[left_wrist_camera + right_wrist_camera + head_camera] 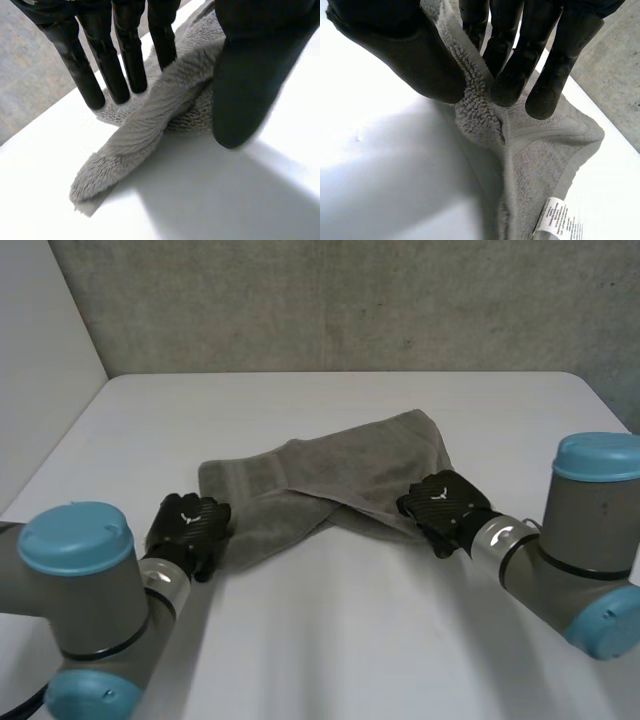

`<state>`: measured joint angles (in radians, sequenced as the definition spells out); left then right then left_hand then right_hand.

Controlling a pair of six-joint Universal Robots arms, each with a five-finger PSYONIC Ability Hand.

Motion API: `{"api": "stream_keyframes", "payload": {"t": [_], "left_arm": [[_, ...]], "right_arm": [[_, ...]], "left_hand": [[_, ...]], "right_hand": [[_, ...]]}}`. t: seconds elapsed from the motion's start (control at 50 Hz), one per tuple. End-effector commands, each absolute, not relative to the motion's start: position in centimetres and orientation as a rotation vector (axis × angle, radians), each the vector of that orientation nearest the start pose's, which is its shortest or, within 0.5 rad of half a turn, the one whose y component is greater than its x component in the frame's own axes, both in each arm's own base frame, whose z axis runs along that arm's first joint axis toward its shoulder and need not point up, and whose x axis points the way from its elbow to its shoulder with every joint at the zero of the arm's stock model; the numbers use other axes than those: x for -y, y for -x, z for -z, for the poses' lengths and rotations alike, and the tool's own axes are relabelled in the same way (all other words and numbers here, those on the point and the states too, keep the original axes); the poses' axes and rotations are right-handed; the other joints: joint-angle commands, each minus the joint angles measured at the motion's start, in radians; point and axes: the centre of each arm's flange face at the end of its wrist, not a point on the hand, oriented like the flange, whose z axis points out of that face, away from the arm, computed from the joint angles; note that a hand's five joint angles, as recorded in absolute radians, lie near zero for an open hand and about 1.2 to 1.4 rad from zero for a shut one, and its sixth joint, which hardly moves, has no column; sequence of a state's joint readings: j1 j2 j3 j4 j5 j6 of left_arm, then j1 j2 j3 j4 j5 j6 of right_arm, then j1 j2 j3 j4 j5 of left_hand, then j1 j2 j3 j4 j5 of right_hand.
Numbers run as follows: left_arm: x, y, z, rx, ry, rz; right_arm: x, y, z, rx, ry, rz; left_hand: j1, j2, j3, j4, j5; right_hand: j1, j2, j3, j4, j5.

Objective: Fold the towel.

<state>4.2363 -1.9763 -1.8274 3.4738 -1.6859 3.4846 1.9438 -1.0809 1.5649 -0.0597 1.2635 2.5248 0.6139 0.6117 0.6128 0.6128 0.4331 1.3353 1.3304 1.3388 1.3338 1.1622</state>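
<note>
The grey towel lies rumpled and partly doubled over itself in the middle of the white worktop, its near edge running crookedly between the two arms. The left robot hand is at the towel's near-left end, where a rolled lip of cloth sits between its straight fingers and its thumb, so it reads as a pinch on the towel. The right robot hand grips the near-right end the same way, a ridge of pile squeezed between thumb and fingers, with the white label lying just beyond its fingertips. The main risk is that either pinch holds only a thin fold rather than a true corner: on lifting, the cloth could slide out or the layer beneath could drop away and leave a skewed fold. Because the towel already overlaps itself, carrying both ends forward unevenly would probably bunch it further instead of laying one half flat on the other.
</note>
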Motion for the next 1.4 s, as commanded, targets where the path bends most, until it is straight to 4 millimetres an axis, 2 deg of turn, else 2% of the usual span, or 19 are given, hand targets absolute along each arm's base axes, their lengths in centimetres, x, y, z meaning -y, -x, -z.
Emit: {"api": "stream_keyframes", "payload": {"t": [0.02,0.2,0.34,0.68,0.94,1.0,1.06,1.12,1.16,1.18,1.2,1.22,1.26,1.28,1.3,1.32,1.34,1.36,1.4], "left_arm": [[20.8,24.8,-16.1,-2.383,-0.949,1.796],[21.0,24.7,-19.9,-2.309,-0.925,1.946],[24.2,24.9,-22.3,-2.254,-0.884,2.077],[27.1,26.6,-16.7,-2.432,-0.994,1.808],[29.8,26.5,-14.9,-2.489,-0.975,1.696],[30.3,25.8,-14.5,-2.518,-0.969,1.625],[30.3,25.8,-14.7,-2.526,-0.967,1.607],[30.2,25.9,-14.7,-2.527,-0.973,1.603],[29.9,25.9,-15.4,-2.515,-0.972,1.627],[29.7,25.8,-18.0,-2.471,-0.94,1.719],[29.1,25.7,-20.3,-2.427,-0.929,1.799],[29.0,25.7,-20.4,-2.426,-0.929,1.8],[28.4,25.6,-22.3,-2.382,-0.914,1.87],[27.6,25.4,-25.0,-2.317,-0.886,1.971],[27.6,25.4,-25.0,-2.316,-0.885,1.972],[26.8,25.1,-27.4,-2.256,-0.856,2.063],[25.9,24.9,-29.5,-2.2,-0.827,2.148],[25.9,24.9,-29.5,-2.199,-0.827,2.149],[24.0,24.2,-33.4,-2.094,-0.76,2.308]], "right_arm": [[25.3,-25.5,-16.9,-2.123,1.377,1.678],[24.5,-22.4,-15.9,-2.165,1.348,1.623],[25.8,-21.0,-15.4,-2.181,1.309,1.687],[26.1,-20.3,-15.1,-2.199,1.362,1.703],[26.0,-20.3,-14.8,-2.203,1.363,1.688],[26.0,-20.4,-14.8,-2.201,1.367,1.685],[26.1,-20.3,-14.9,-2.206,1.362,1.693],[26.4,-20.2,-15.7,-2.203,1.353,1.729],[26.7,-20.1,-16.7,-2.192,1.345,1.776],[26.7,-20.1,-16.7,-2.192,1.345,1.776],[26.8,-20.2,-18.9,-2.148,1.341,1.867],[26.8,-20.2,-19.0,-2.148,1.341,1.868],[26.2,-20.0,-24.3,-2.059,1.321,2.022],[26.2,-20.0,-24.3,-2.058,1.321,2.023],[26.1,-19.8,-26.6,-2.041,1.291,2.065],[26.0,-19.8,-26.6,-2.041,1.291,2.066],[25.6,-19.7,-28.8,-2.027,1.259,2.085],[25.0,-19.5,-30.9,-2.015,1.239,2.103],[24.5,-19.5,-32.7,-2.002,1.234,2.112]], "left_hand": [[-0.329,-0.327,-0.328,-0.328,-0.322],[-0.424,-0.422,-0.423,-0.423,-0.418],[-0.383,-0.381,-0.382,-0.382,-0.377],[-0.254,-0.251,-0.253,-0.253,-0.247],[-0.124,-0.122,-0.123,-0.123,-0.118],[0.14,0.142,0.141,0.141,0.146],[0.689,0.691,0.69,0.69,0.695],[0.782,0.785,0.783,0.783,0.789],[0.782,0.785,0.783,0.783,0.789],[0.782,0.785,0.783,0.783,0.789],[0.782,0.785,0.783,0.783,0.789],[0.782,0.785,0.783,0.783,0.789],[0.782,0.785,0.783,0.783,0.789],[0.782,0.785,0.783,0.783,0.789],[0.782,0.785,0.783,0.783,0.789],[0.782,0.785,0.783,0.783,0.789],[0.782,0.785,0.783,0.783,0.789],[0.782,0.785,0.783,0.783,0.789],[0.782,0.785,0.783,0.783,0.789]], "right_hand": [[0.061,0.066,0.058,0.062,0.06],[0.061,0.066,0.058,0.062,0.06],[0.061,0.066,0.058,0.062,0.06],[0.061,0.066,0.058,0.062,0.06],[0.061,0.066,0.058,0.062,0.06],[0.061,0.066,0.058,0.062,0.06],[0.061,0.066,0.058,0.062,0.06],[0.061,0.066,0.058,0.062,0.06],[0.061,0.066,0.058,0.062,0.06],[0.061,0.066,0.058,0.062,0.06],[0.061,0.066,0.058,0.062,0.06],[0.061,0.066,0.058,0.062,0.06],[0.061,0.066,0.058,0.062,0.06],[0.061,0.066,0.058,0.062,0.06],[0.061,0.066,0.058,0.062,0.06],[0.061,0.066,0.058,0.062,0.06],[0.061,0.066,0.058,0.062,0.06],[0.061,0.066,0.058,0.062,0.06],[0.061,0.066,0.058,0.062,0.06]]}}
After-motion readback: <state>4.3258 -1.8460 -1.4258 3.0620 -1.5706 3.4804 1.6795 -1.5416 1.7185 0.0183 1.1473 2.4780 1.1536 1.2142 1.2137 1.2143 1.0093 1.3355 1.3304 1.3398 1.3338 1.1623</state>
